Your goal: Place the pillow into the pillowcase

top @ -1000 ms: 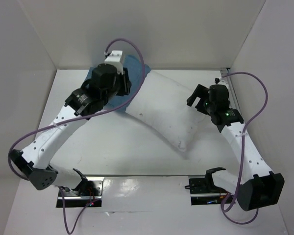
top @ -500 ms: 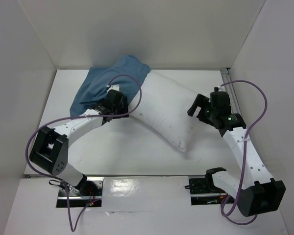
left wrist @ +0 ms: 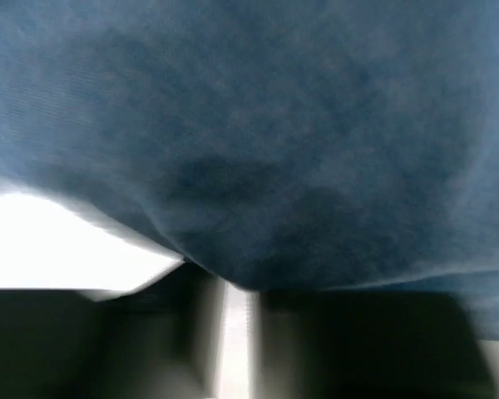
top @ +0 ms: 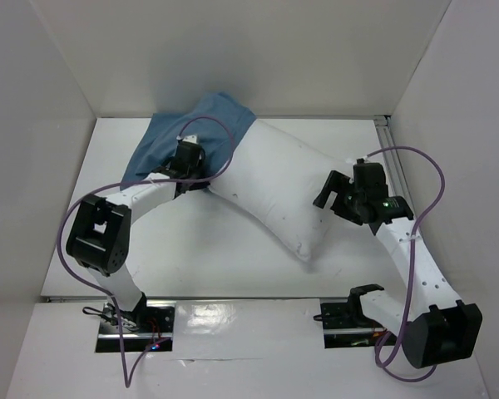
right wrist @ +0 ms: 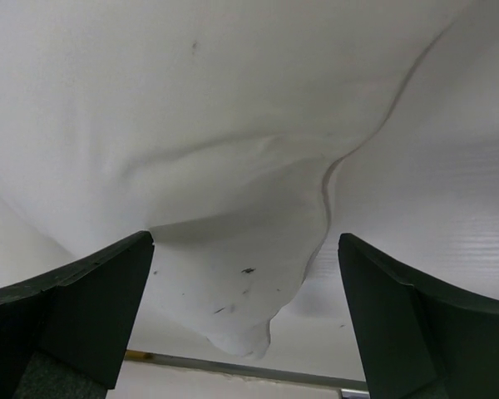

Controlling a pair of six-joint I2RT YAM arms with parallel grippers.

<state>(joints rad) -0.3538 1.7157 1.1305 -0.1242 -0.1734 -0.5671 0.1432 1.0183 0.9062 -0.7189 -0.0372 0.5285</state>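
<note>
r gripper (top: pixel 326 189) wide by pillow (top: pixel 266 179) corner, l gripper (top: pixel 187 160) at pillowcase (top: pixel 162 145)

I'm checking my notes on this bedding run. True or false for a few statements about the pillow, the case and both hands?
1. The pillow sits fully inside the pillowcase. False: most of it lies bare on the table.
2. The right hand is open. True.
3. The left hand is at the blue pillowcase. True.
4. The right hand is over the pillowcase. False: it is at the pillow's right edge.
</note>
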